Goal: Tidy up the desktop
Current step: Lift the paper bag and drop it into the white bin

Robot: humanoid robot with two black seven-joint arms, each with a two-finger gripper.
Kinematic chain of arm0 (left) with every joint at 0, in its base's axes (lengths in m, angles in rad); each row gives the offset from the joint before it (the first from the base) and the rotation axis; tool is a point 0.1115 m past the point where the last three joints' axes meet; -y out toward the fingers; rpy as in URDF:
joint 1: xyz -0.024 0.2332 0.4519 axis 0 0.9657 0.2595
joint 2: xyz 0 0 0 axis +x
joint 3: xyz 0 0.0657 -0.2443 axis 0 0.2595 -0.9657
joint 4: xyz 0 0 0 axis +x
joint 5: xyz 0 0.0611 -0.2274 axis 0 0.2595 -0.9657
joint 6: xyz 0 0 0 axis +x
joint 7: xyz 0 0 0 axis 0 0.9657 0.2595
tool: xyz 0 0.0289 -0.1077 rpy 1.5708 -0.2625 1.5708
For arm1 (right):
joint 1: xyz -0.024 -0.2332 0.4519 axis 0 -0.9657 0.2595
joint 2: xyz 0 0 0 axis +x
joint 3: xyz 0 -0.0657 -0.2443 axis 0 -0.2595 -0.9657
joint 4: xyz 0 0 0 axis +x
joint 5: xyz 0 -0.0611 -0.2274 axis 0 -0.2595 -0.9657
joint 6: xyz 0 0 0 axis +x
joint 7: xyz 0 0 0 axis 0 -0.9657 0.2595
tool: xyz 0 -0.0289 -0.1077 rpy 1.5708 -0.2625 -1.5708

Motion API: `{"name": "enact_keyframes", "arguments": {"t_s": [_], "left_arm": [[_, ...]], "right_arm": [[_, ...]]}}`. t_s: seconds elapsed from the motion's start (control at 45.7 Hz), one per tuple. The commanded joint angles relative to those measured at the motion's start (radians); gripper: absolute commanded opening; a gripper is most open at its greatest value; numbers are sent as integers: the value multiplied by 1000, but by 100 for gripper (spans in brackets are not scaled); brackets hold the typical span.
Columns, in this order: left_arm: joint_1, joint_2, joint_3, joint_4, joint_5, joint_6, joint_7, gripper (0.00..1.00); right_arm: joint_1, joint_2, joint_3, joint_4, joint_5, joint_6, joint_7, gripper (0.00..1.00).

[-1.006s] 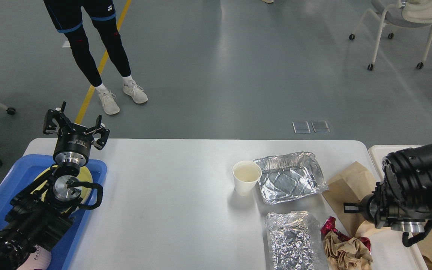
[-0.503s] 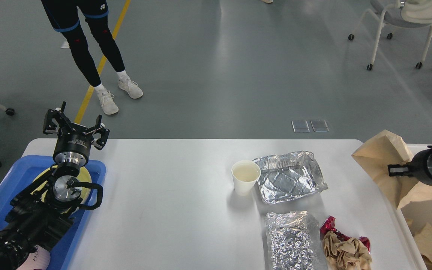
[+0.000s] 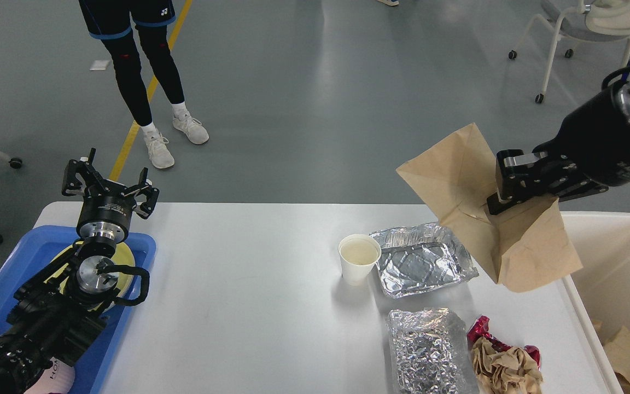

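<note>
1. Brown paper bag (image 3: pixel 473 180) hangs at the right of the frame, pinched by the right end effector (image 3: pixel 503 189) above the white counter (image 3: pixel 238 284).
2. Left end effector (image 3: pixel 108 189), at left above the blue tray (image 3: pixel 25 249), spreads its fingers wide, holding nothing.
3. Paper cup (image 3: pixel 359 258), two foil pieces (image 3: pixel 421 260) and what looks like crumpled wrappers (image 3: pixel 503 358) lie lower right on the counter.
4. Cream bin (image 3: pixel 621 262) sits at the right edge.

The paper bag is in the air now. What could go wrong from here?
The right gripper pinches the bag only at one edge, so it may slip and fall on the foil tray or knock the full cup. The bag also hangs beside the bin, not over it; releasing now would likely miss.
</note>
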Motion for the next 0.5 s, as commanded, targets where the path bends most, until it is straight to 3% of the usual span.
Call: {"name": "enact_keyframes", "arguments": {"t_s": [0.0,0.175,0.35,0.416,0.481], "left_arm": [[0,0,0,-1,0,0,0,100],[0,0,0,-1,0,0,0,100],[0,0,0,-1,0,0,0,100],[0,0,0,-1,0,0,0,100],[0,0,0,-1,0,0,0,100]], "right_arm": [[-179,-7,-110,-71,-2,-143,-21,0],[-722,-10,-311,-373,89,-504,-32,0],[-1167,-17,-335,-683,490,-627,-49,0],[-1308,-16,-344,-786,593,-659,-82,0],[-1420,-20,-350,-895,660,-693,-145,0]]}}
